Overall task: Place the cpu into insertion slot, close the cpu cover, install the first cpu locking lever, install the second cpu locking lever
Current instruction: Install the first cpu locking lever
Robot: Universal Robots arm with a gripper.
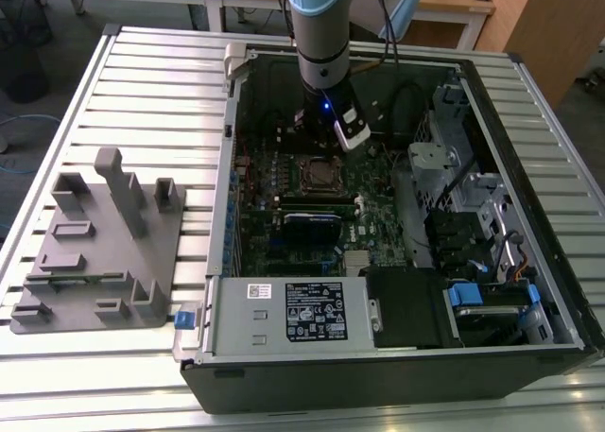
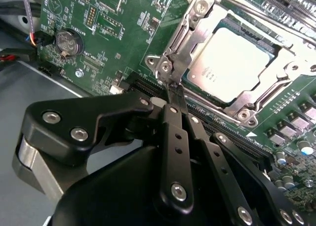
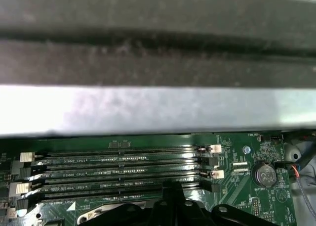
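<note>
The cpu (image 2: 232, 63), a pale silver square, lies flat in the insertion slot (image 2: 245, 114) on the green motherboard. The cpu cover (image 2: 195, 35), a silvery frame with a cut-out centre, lies down over its edges. My gripper (image 2: 174, 92) is shut, its thin black fingertips pressed together at the socket's corner, against the small metal hinge piece (image 2: 167, 67) there. In the exterior view the gripper (image 1: 324, 137) hangs inside the open computer case, just behind the socket (image 1: 319, 174).
Memory slots (image 3: 118, 171) and a coin battery (image 2: 68, 42) lie close to the socket. The case wall (image 3: 148, 107) rises right behind the gripper. A black card (image 1: 312, 226), a power supply (image 1: 302, 314) and drive cages (image 1: 473, 224) fill the case. A grey fixture block (image 1: 95, 252) sits at the exterior view's left.
</note>
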